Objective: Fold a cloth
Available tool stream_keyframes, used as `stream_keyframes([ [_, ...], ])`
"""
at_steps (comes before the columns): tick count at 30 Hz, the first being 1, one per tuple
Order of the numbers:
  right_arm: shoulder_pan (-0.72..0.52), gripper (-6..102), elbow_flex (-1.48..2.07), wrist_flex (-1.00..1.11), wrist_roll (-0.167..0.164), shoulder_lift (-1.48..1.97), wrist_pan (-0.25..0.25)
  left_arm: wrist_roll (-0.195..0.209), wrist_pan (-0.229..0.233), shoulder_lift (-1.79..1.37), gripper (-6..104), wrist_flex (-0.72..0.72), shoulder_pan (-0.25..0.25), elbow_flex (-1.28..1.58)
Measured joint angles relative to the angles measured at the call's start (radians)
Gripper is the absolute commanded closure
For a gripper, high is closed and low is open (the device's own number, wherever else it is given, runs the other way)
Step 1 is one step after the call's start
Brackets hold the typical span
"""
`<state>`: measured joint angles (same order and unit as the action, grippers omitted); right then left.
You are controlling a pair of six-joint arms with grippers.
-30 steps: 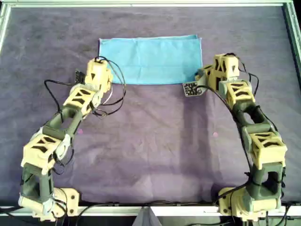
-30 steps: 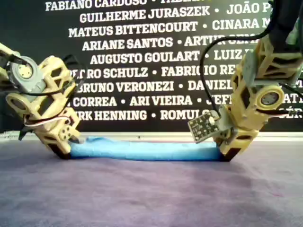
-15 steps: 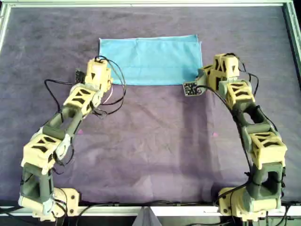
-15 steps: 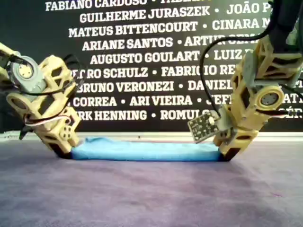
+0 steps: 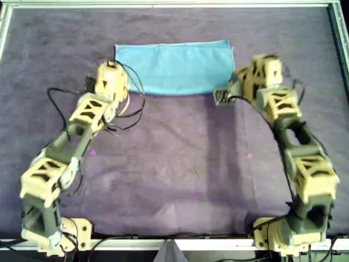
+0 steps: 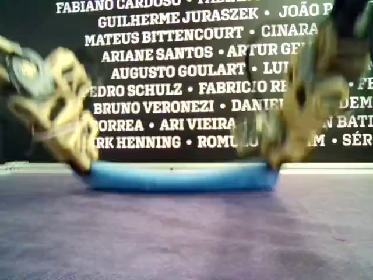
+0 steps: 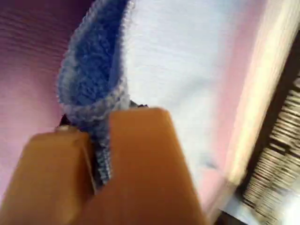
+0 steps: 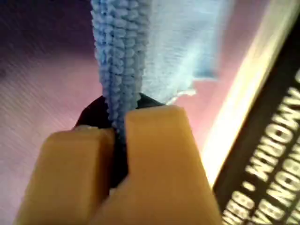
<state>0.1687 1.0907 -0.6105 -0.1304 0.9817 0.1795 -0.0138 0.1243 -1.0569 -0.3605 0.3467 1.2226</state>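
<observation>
The light blue cloth (image 5: 174,65) lies on the far half of the purple mat (image 5: 180,164). Its near edge is raised off the mat as a blue band, as the exterior view shows (image 6: 180,175). My left gripper (image 5: 114,87) is shut on the near corner at the overhead view's left, with the hem pinched between its orange fingers (image 7: 140,154). My right gripper (image 5: 234,87) is shut on the near corner at the overhead view's right, with a doubled edge of cloth (image 8: 122,37) running up from its jaws. Both arms are motion-blurred in the exterior view.
A metal frame (image 5: 174,4) borders the mat at the far side and on both sides. Behind it stands a black banner (image 6: 186,70) with white names. A small printed tag (image 5: 220,97) sticks out from my right wrist over the mat.
Both grippers have moved toward the far edge and upward, carrying the cloth's near edge with them. The cloth looks shorter from above, and the arms are now blurred.
</observation>
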Motion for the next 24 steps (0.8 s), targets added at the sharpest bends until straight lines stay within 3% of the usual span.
stream_keyframes([
  [11,0.002,95,0.130,-0.209,0.002,0.074,0.012,0.002,-0.005,-0.285,99,0.000,0.011,0.407],
  [24,0.006,95,0.325,-0.222,-0.003,0.166,0.012,0.011,-0.009,-0.390,98,0.000,0.029,0.634],
])
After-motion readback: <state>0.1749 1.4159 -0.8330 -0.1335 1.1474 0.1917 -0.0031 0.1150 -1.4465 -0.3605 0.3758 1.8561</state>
